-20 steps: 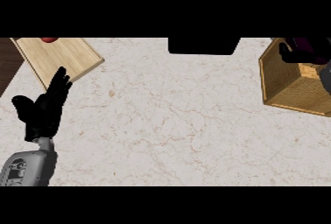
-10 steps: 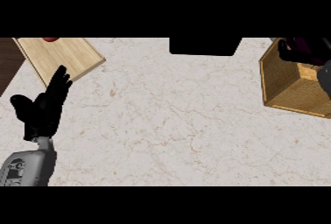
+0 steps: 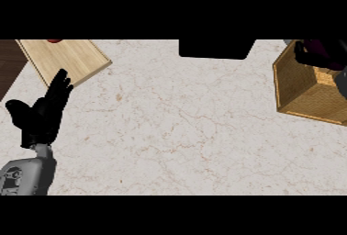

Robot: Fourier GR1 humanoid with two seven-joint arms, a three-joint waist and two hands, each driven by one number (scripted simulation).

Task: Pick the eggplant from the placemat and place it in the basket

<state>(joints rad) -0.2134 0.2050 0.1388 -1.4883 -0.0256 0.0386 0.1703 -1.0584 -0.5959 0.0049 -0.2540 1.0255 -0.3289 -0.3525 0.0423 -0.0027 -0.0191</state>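
Note:
The dark purple eggplant (image 3: 328, 49) shows at the top right corner, over the far rim of the woven basket (image 3: 304, 92). My right hand (image 3: 302, 54) is curled round it, and hand and eggplant are partly cut off by the view's edge. The black placemat (image 3: 217, 48) lies at the top centre with nothing on its visible part. At the left edge my left hand (image 3: 42, 118) rests open with its fingers up, well away from both.
A wooden cutting board (image 3: 66, 58) lies at the top left with a small red thing (image 3: 54, 41) at its far edge. Dark wood (image 3: 7, 64) shows beyond the counter's left edge. Pale marble counter (image 3: 176, 128) spans the middle.

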